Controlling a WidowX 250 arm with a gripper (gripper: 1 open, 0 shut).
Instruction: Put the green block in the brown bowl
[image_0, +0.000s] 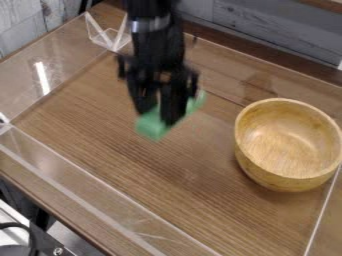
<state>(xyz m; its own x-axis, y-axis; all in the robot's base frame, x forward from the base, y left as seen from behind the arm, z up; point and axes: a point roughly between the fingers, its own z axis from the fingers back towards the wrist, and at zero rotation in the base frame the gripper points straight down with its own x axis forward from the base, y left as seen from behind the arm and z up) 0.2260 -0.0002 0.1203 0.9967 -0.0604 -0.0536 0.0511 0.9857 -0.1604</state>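
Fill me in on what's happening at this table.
A single robot arm has the green block clamped in its gripper and holds it in the air above the wooden table, pointing straight down. The brown bowl sits empty off to the right in the picture. The block is not over the bowl yet, so the carry across and the drop remain.

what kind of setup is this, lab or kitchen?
Likely a lab tabletop rig: a wood-grain table fenced by clear plastic walls, with one gripper holding a green block near a lone brown bowl.
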